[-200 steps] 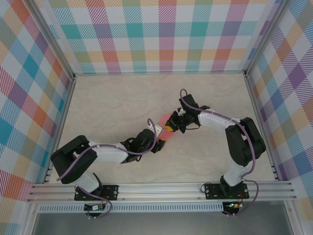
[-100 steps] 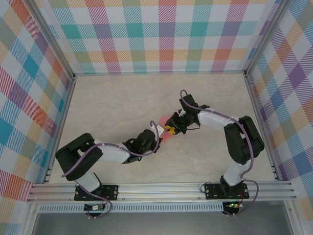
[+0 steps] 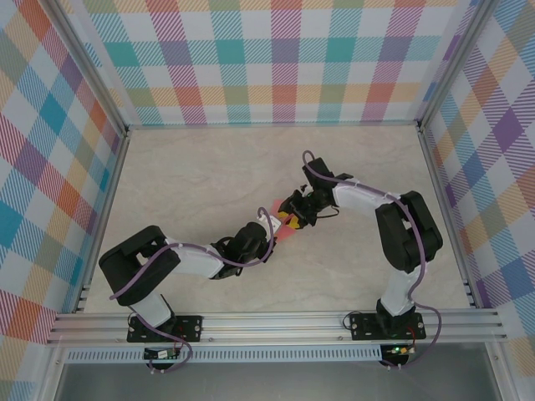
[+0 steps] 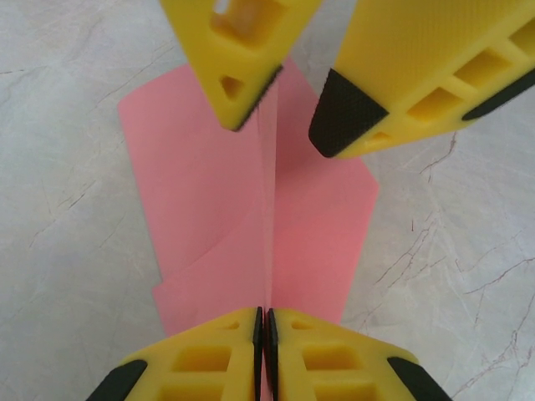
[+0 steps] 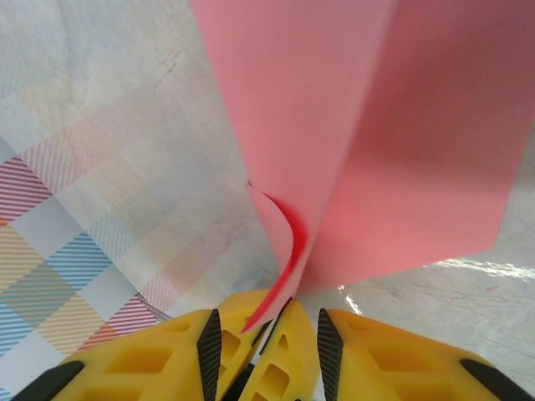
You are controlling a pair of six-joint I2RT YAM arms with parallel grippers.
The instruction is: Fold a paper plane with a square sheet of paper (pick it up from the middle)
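The folded pink paper (image 4: 209,217) is found at the middle of the counter (image 4: 67,100), between the two arms. Its centre crease stands up as a ridge, and a flap is spread to each side. Whether the flaps rest on the counter cannot be told. The near end of the ridge is pinched by the left hand (image 4: 264,330), whose fingers are pressed flat together on the fold. The right hand (image 4: 284,125) is set partly open over the far end of the same crease, with one finger on each side of the ridge and neither pad seen to press. In the right wrist view a small curled lip of paper is seen between those pads.

The step is judged to be a change of grip along the crease. The left pinch should be held firm so that the layers are not allowed to slip. The right hand should be centred on the ridge before it is closed, so that both layers are caught evenly. The curled lip should be flattened into the fold, not crushed sideways. No pull should be put between the hands, since thin paper is easily torn.
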